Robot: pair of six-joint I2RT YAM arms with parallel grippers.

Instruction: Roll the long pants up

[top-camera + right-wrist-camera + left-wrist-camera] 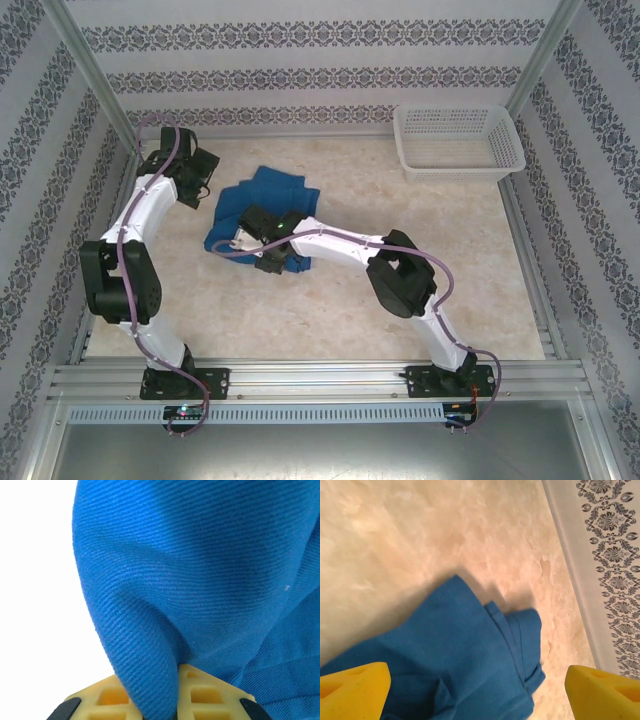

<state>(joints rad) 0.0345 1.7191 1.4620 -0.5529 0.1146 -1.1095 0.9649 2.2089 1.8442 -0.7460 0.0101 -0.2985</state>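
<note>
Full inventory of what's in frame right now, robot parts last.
long pants: 1, royal blue, bunched up centre-left on the table
mesh basket: 1, white, far right corner, looks empty
table: 1, beige marbled top
walls: white with grey floral bands, left, far and right sides
mounting rail: 1, silver, near edge
left arm: 1, white with black joints, left side
right arm: 1, white with black joints, reaching to the pants
left gripper: yellow fingers, open, above the pants
right gripper: yellow fingers, shut on a fold of the pants

1 pair of long pants (270, 192), 1 white mesh basket (460, 168), 2 arms (140, 215) (350, 245).
</note>
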